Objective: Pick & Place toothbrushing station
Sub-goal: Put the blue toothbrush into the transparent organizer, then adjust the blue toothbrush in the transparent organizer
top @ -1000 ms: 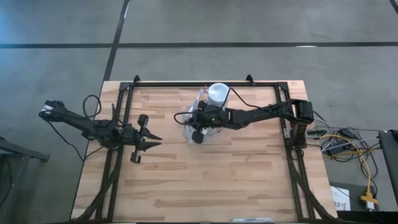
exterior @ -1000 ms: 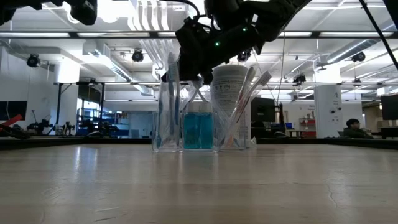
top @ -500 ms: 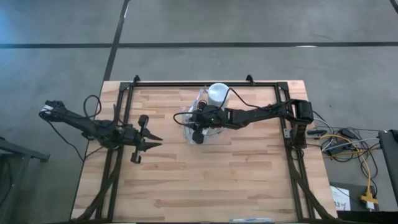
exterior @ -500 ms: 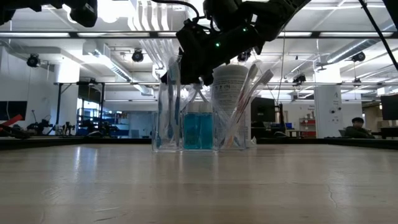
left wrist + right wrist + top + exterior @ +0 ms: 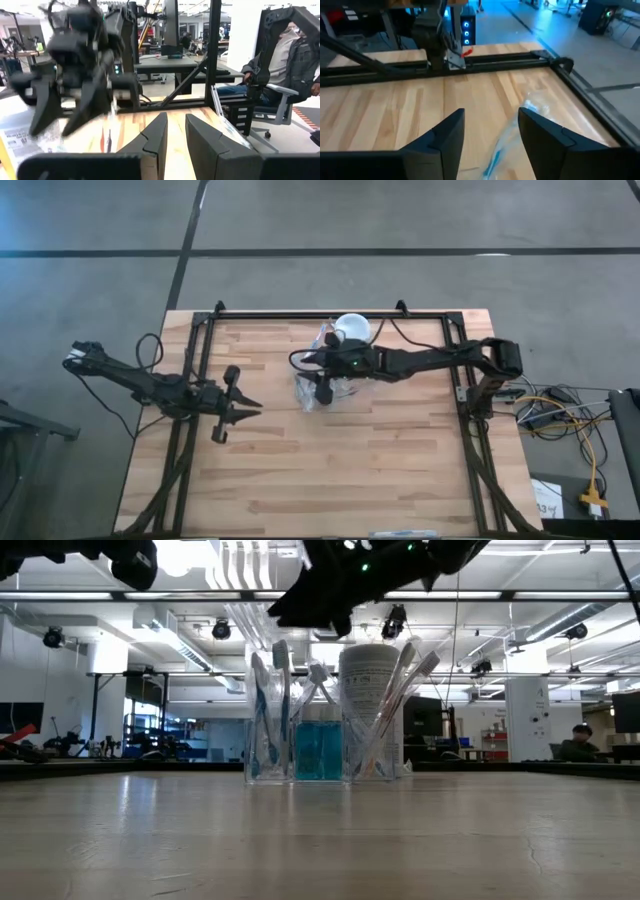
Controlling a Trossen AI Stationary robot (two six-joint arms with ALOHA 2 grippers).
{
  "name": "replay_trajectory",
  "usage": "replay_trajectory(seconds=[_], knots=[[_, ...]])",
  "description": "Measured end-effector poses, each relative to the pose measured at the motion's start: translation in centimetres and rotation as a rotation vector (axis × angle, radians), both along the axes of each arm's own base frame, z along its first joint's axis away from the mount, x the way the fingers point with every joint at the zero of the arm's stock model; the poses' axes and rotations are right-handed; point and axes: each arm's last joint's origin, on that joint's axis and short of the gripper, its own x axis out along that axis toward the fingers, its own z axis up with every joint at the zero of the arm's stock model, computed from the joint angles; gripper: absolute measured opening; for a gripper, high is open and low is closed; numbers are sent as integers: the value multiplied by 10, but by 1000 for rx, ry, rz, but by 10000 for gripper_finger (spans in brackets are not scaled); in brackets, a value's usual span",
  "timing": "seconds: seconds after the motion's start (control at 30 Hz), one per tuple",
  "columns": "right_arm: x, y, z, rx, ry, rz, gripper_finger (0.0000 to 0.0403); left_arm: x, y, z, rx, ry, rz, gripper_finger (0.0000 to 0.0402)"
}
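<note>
Toothbrushes (image 5: 272, 705) upright in clear holder (image 5: 268, 755), right gripper (image 5: 318, 600) jaws parted above

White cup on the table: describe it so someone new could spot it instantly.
On the wooden table, look at the far edge near the middle, where a small cluster stands under the right gripper. The white cup is the tall opaque cylinder there, beside the clear holder with toothbrushes and the teal tubes.

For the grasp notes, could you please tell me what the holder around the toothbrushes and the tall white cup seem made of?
Small clear holder: probably glossy transparent plastic, since the toothbrushes show through its walls. Tall white cylindrical cup: opaque and matte, perhaps paper or plastic; unclear which.
</note>
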Motion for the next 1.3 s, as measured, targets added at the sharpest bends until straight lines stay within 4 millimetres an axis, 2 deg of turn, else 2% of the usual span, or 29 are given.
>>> replay_trajectory(seconds=[0.13, 0.3, 0.4, 0.6, 0.77, 1.03, 1.17, 1.3], knots=[[-18, 3, 25, -30, -11, 10, 132, 1, -1, -3, -21, 33, -3, 72], [-60, 26, 58, -105, -97, 81, 24, 12, -5, -16, -34, 138, 0, 71], [-93, 46, 61, -113, -122, 115, 13, 23, -9, -29, -23, 221, 12, 73], [-156, 78, 25, -75, -131, 134, 8, 47, -16, -59, 70, 368, 104, 90], [-187, 91, -18, -56, -171, 90, 8, 69, -22, -69, 164, 291, 172, 145], [-216, 101, -76, -49, -274, 15, 8, 95, -24, -95, 280, 258, 389, 283], [-220, 100, -88, -50, -296, 18, 8, 108, -17, -104, 266, 292, 427, 343], [-218, 101, -92, -67, -272, 21, 8, 124, -3, -103, 226, 296, 435, 367]])
